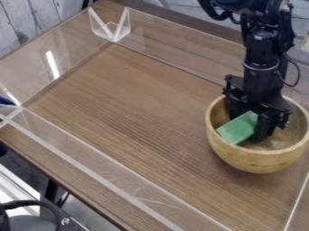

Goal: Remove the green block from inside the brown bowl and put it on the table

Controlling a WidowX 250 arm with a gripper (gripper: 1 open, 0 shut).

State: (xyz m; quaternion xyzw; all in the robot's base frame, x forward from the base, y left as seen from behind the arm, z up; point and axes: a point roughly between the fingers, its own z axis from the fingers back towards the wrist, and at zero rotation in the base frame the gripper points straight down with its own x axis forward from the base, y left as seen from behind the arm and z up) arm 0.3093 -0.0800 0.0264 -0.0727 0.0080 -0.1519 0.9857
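The pincer is down inside the brown bowl, pointing straight at the bottom, its black arm rising up and out of the top of the picture. The green block sits in the bowl, tilted, its upper end tucked in right at the pincer's fingertips and its lower end sloping away from the pincer toward the bowl's near-left wall. The black fingers stand on either side of that upper end, partly parted, neither wide nor fully drawn together; they look closed onto the block, though the dark fingers crowd the contact and I cannot tell for sure whether they truly grip it. The block is not lifted clear; it lies below the rim. The bowl itself rests on the tabletop directly beneath the pincer, close to the clear acrylic wall on that side. Far from the pincer, across the open wood grain at the opposite corner, a small clear bracket stands against the wall.
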